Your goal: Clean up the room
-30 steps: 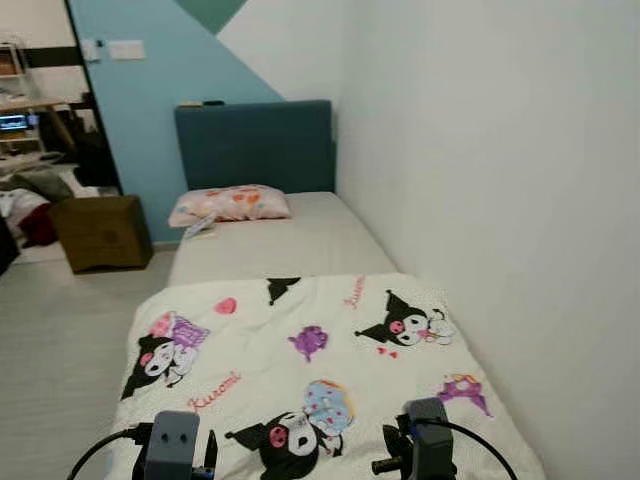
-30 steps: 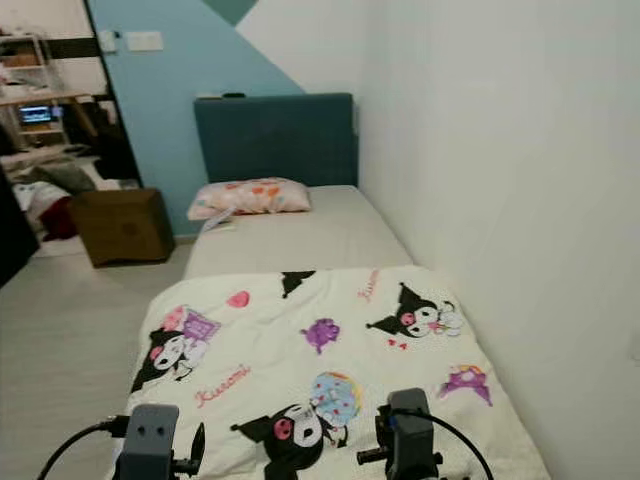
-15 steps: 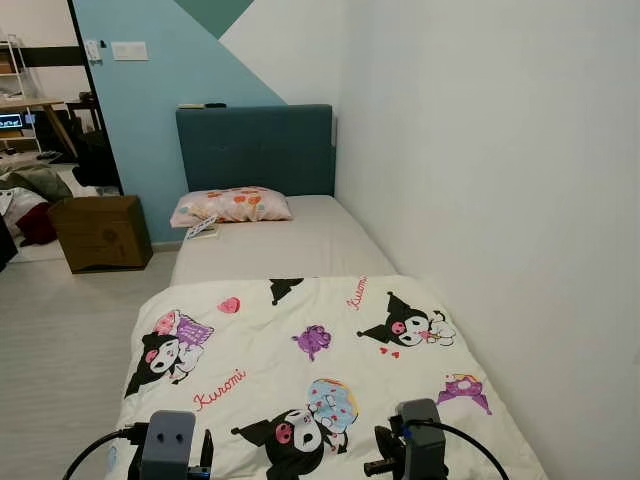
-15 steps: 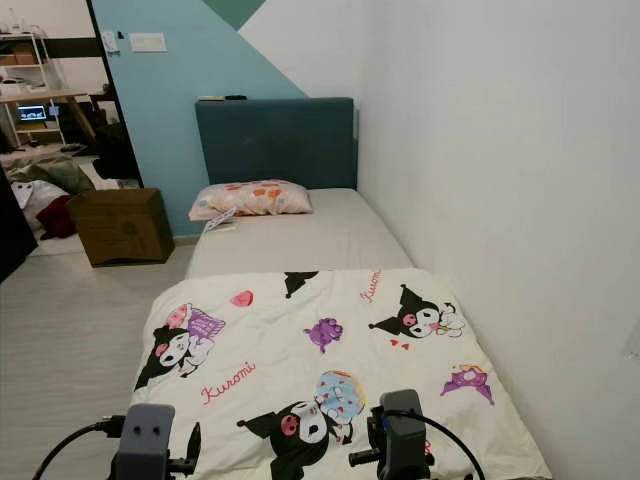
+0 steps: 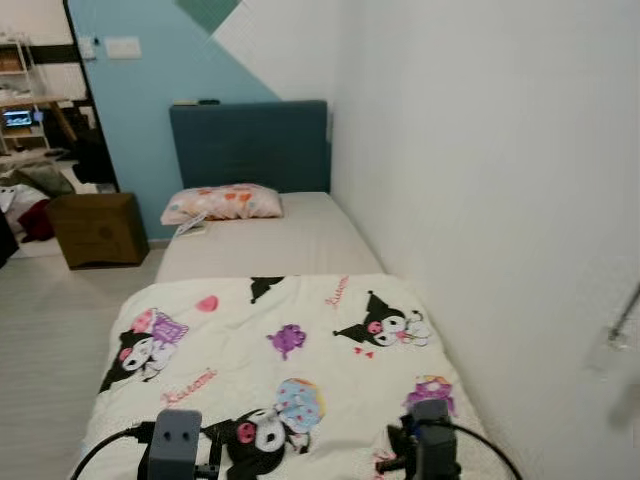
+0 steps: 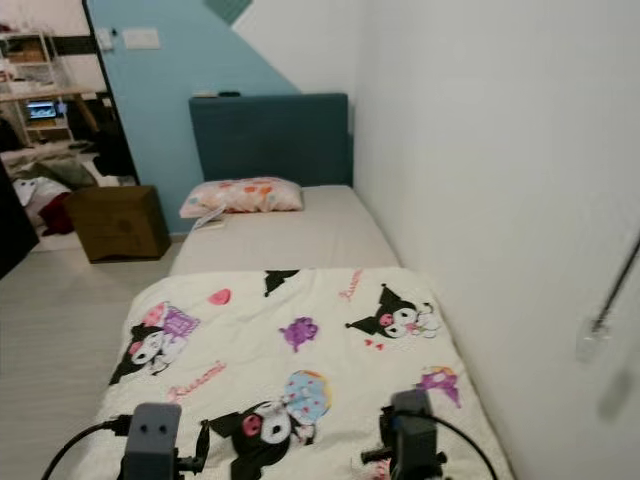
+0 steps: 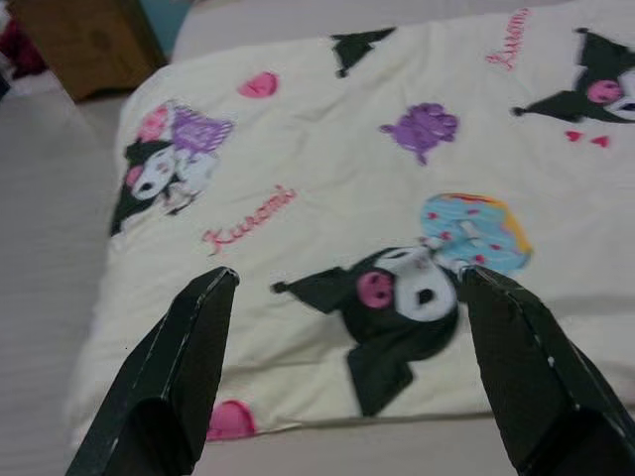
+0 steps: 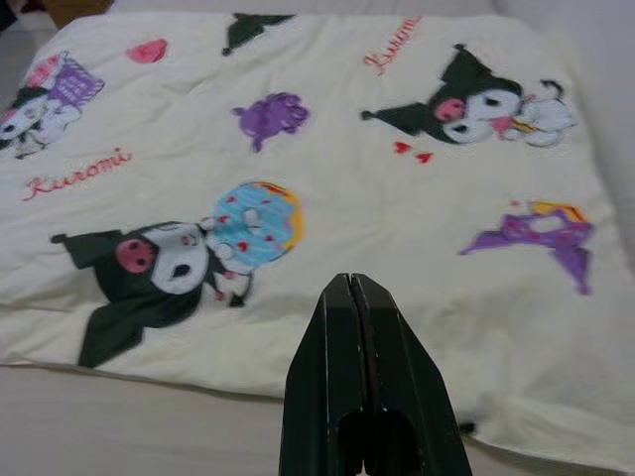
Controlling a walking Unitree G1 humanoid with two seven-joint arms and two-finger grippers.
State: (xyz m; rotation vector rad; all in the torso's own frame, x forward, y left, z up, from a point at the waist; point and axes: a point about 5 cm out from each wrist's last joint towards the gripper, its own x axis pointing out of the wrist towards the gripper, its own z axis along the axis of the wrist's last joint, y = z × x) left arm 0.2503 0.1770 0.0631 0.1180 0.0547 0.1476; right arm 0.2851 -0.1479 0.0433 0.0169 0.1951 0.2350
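Standing at foot of bed [image 5: 300,235], quilt [image 5: 270,370] spread over lower half (looks tidy already). Left tool [image 7: 347,367] wide open, empty; right tool [image 8: 367,397] closed, empty. Pillow [image 5: 222,203] at headboard; nothing picked up yet.

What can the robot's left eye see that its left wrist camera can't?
The left eye view takes in the dark blue padded headboard, the floral pillow below it, the white wall along the bed and the right gripper's housing. The left wrist view looks close along the left gripper, with its black fingers spread open. Both show the cream cartoon-print blanket and the brown cardboard box beside the bed.
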